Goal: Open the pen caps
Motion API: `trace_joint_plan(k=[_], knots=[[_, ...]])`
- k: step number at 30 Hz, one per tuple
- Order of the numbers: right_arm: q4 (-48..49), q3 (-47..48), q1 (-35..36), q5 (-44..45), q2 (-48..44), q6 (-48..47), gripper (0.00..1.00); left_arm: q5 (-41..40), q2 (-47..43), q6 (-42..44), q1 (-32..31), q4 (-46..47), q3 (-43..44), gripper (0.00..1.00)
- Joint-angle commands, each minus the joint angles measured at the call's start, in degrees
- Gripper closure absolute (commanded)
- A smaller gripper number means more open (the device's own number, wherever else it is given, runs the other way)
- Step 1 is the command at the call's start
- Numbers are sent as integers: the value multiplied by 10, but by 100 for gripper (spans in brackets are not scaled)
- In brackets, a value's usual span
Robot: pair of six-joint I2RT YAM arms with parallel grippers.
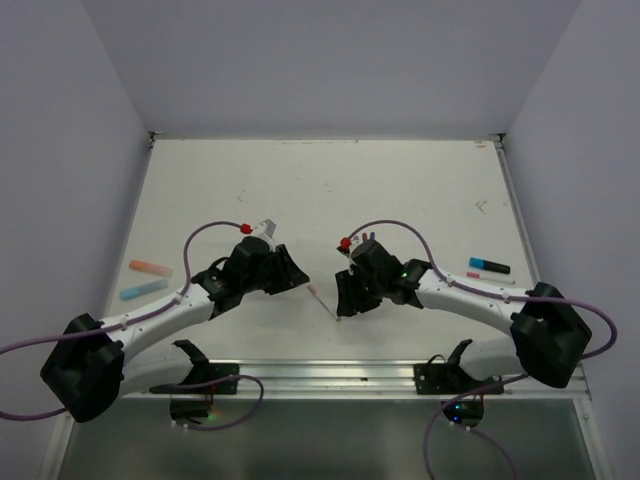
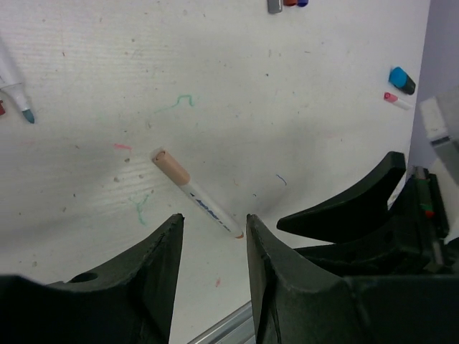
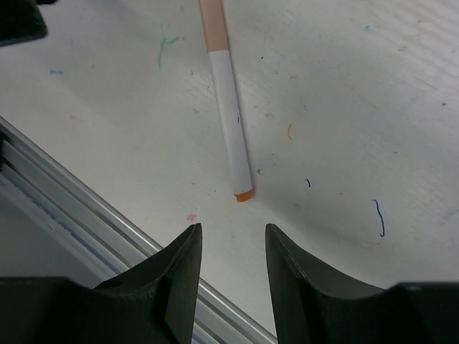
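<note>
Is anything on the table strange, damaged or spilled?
Only ink marks: small scribbles stain the white table, such as a green scribble in the left wrist view and a blue scribble in the right wrist view. The pen lies flat and whole, its peach cap on. Nothing is spilled.

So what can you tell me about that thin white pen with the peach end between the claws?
The thin white pen lies flat on the scribbled white table, between the two arms. Its smooth plastic barrel carries small dark print. A peach cap is still on one end; the other, a tiny orange end, points toward the near metal rail. The open left gripper and open right gripper hover close, neither touching it.
</note>
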Motion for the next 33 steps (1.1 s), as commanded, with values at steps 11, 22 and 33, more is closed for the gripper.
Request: trace_joint_plan(k=[11, 22, 33], knots=[[44, 65, 50, 87, 124, -27, 53, -64, -100, -5, -2, -59, -13, 53], [54, 81, 78, 97, 181, -16, 56, -57, -106, -7, -2, -51, -34, 53], [73, 59, 116, 135, 201, 28, 100, -59, -126, -9, -2, -65, -38, 51]])
